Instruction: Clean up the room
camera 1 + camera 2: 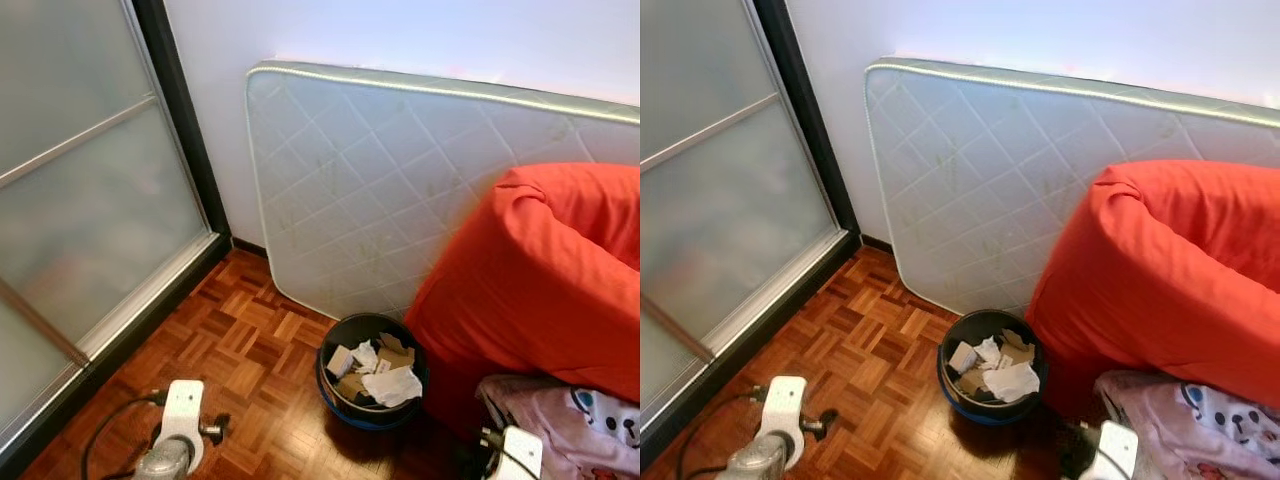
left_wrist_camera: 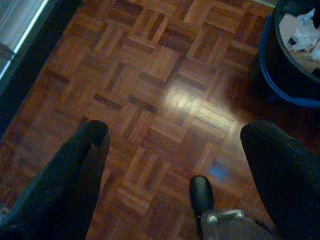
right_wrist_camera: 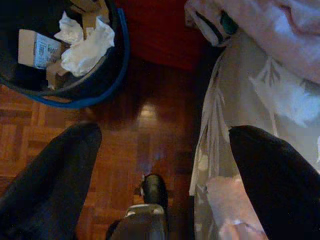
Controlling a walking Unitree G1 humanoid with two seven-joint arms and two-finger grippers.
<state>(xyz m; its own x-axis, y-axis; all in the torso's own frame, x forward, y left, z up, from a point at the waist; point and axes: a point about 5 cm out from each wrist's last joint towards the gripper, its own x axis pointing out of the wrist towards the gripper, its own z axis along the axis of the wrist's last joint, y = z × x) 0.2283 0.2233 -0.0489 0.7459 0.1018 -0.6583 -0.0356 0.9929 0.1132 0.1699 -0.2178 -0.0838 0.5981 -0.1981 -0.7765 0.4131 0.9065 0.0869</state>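
A dark bin with a blue rim (image 1: 370, 412) stands on the parquet floor (image 1: 240, 350), holding crumpled paper (image 1: 392, 385) and cardboard scraps. It also shows at the bin (image 2: 290, 60) and the bin (image 3: 75, 75). My left gripper (image 2: 175, 165) hangs open over bare floor to the left of the bin, nothing between its fingers. My right gripper (image 3: 160, 165) hangs open to the right of the bin, above floor and pale cloth (image 3: 260, 100). The left wrist (image 1: 180, 425) and right wrist (image 1: 515, 455) show at the bottom of the eye views.
A white quilted mattress (image 1: 400, 190) leans against the wall behind the bin. An orange bean bag (image 1: 540, 280) stands right of the bin, with pink and patterned cloth (image 1: 580, 420) in front of it. Frosted sliding doors (image 1: 80, 200) run along the left.
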